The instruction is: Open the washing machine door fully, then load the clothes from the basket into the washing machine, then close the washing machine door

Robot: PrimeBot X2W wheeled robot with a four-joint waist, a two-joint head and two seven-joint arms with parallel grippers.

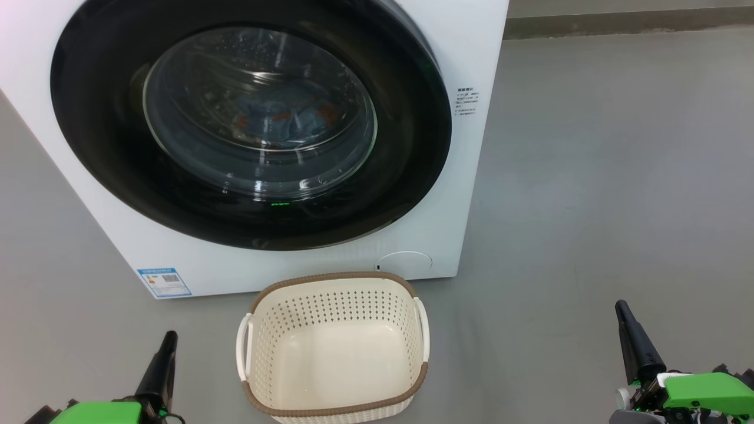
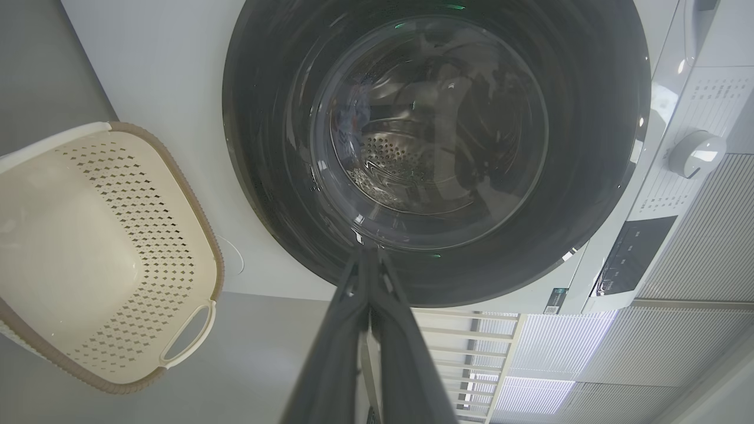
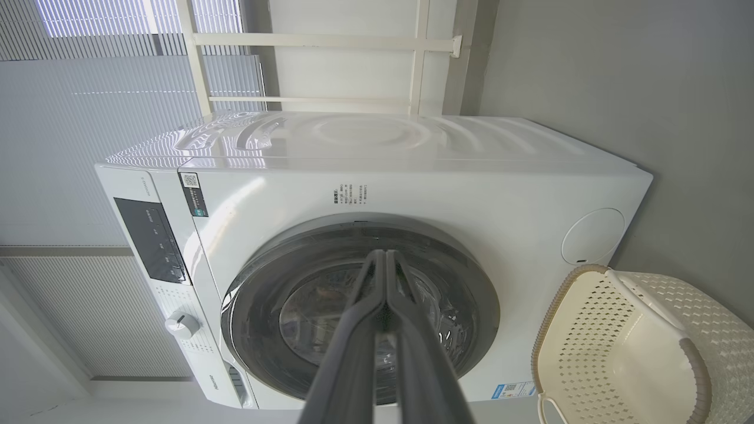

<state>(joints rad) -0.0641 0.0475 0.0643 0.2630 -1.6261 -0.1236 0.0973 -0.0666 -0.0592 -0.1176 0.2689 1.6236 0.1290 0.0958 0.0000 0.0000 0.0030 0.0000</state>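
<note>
The white washing machine (image 1: 471, 53) stands ahead with its round black door (image 1: 94, 153) shut flat against the front. Behind the door's glass lie the light-blue clothes (image 1: 283, 121) with orange prints, inside the drum. On the floor in front sits the cream basket (image 1: 336, 347), with nothing in it. My left gripper (image 1: 168, 338) rests shut at the lower left, short of the basket and holding nothing. At the lower right my right gripper (image 1: 621, 309) is shut too, also holding nothing. The door (image 2: 589, 118) and basket (image 2: 88, 247) show in the left wrist view, the washing machine (image 3: 412, 176) in the right wrist view.
Bare grey floor (image 1: 618, 176) stretches to the machine's right up to a dark skirting strip (image 1: 624, 23). A control panel with a white dial (image 2: 698, 154) runs along the machine's top edge. A white rail frame (image 3: 318, 41) stands behind the machine.
</note>
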